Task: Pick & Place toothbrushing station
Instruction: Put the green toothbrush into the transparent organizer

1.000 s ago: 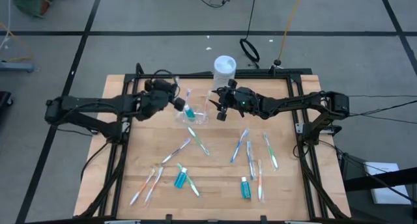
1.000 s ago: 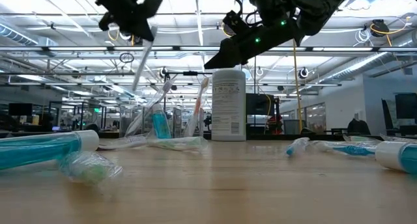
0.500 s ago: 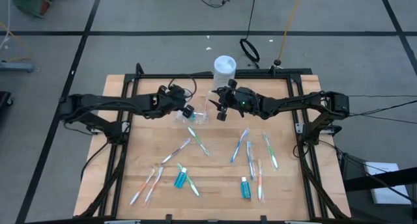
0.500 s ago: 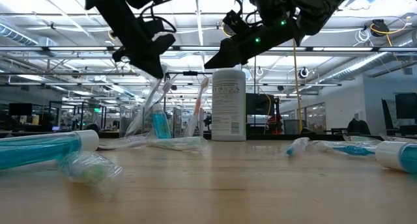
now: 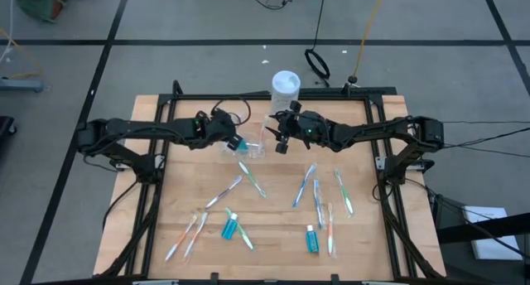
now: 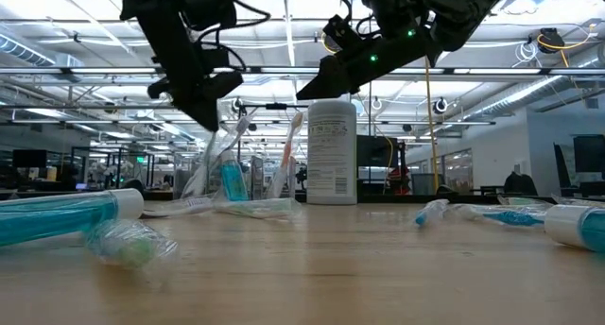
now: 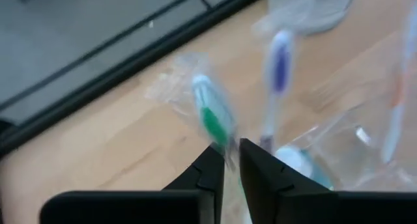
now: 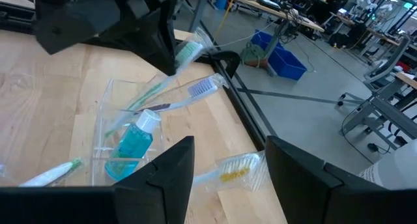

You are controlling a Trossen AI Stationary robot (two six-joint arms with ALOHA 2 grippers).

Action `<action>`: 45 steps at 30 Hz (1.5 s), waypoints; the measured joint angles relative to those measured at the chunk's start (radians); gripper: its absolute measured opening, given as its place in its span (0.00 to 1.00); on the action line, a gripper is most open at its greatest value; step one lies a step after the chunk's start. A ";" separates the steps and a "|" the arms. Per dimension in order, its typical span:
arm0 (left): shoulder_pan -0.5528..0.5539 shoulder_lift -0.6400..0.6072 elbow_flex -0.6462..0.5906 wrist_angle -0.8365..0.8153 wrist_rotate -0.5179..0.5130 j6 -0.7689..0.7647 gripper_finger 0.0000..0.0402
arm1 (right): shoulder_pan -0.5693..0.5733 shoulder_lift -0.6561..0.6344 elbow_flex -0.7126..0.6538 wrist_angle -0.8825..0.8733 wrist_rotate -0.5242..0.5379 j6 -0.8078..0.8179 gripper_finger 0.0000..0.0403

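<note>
A clear plastic cup (image 5: 254,146) stands at the table's far middle. It holds a teal toothpaste tube (image 8: 133,146), a blue-bristled toothbrush (image 8: 202,87) and other brushes. My left gripper (image 7: 232,160) hangs just left of the cup's rim, slightly open around a wrapped green-bristled toothbrush (image 7: 210,116). That brush's handle slants down into the cup. My right gripper (image 5: 280,144) hovers open just right of the cup and above it, touching nothing. My left gripper has the green toothbrush's neck (image 7: 227,149), just below the head, between its two parted fingertips. The fingers slant down from the table's left side and lie across the brush. The brush stands tilted, head up (image 8: 187,53), its lower part inside the cup (image 8: 140,100).
A white bottle (image 5: 286,84) stands behind the cup at the far edge. A wrapped yellow-bristled brush (image 8: 234,168) lies beside the cup. Several loose toothbrushes (image 5: 306,185) and teal tubes (image 5: 229,227) lie scattered over the near half of the wooden table.
My left gripper has sunk and moved toward the cup, tipping its fingers further downward. The green toothbrush, which hung free above the table, now has its lower end down in the cup.
</note>
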 joint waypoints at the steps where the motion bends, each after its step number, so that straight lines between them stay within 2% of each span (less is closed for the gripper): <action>1: 0.006 0.000 0.000 -0.020 0.014 -0.009 0.16 | 0.000 0.000 0.000 0.000 0.000 0.000 0.45; 8: 0.030 0.000 0.000 -0.037 0.141 -0.024 0.31 | -0.002 0.000 0.000 0.000 0.001 -0.023 0.45; 12: 0.023 0.000 0.000 -0.038 0.139 -0.023 0.38 | -0.002 0.000 0.000 0.000 0.001 -0.019 0.45; 16: 0.026 0.000 0.000 -0.017 0.076 -0.043 0.42 | -0.002 0.000 0.000 -0.007 0.001 -0.019 0.45; 19: 0.039 0.000 0.000 -0.011 0.061 -0.048 0.43 | -0.003 0.000 0.000 -0.008 0.001 -0.019 0.45; 25: 0.042 0.000 0.000 -0.059 0.269 -0.055 0.43 | -0.010 0.000 0.000 -0.020 0.001 -0.019 0.45; 27: 0.033 0.000 0.000 -0.051 0.299 -0.049 0.43 | -0.014 0.000 0.000 -0.031 -0.001 -0.007 0.45; 30: 0.025 -0.006 0.000 -0.042 0.280 -0.029 0.43 | -0.017 0.000 0.000 -0.036 -0.033 0.058 0.45; 34: 0.038 -0.034 0.015 -0.075 0.282 -0.037 0.43 | -0.003 0.000 0.000 -0.035 -0.235 0.115 0.45; 40: 0.052 -0.101 0.018 -0.113 0.277 -0.010 0.43 | 0.078 0.000 0.000 -0.054 -0.231 0.113 0.45; 45: 0.074 -0.152 0.018 -0.094 0.273 -0.012 0.43 | 0.157 0.000 0.000 -0.090 -0.235 0.174 0.45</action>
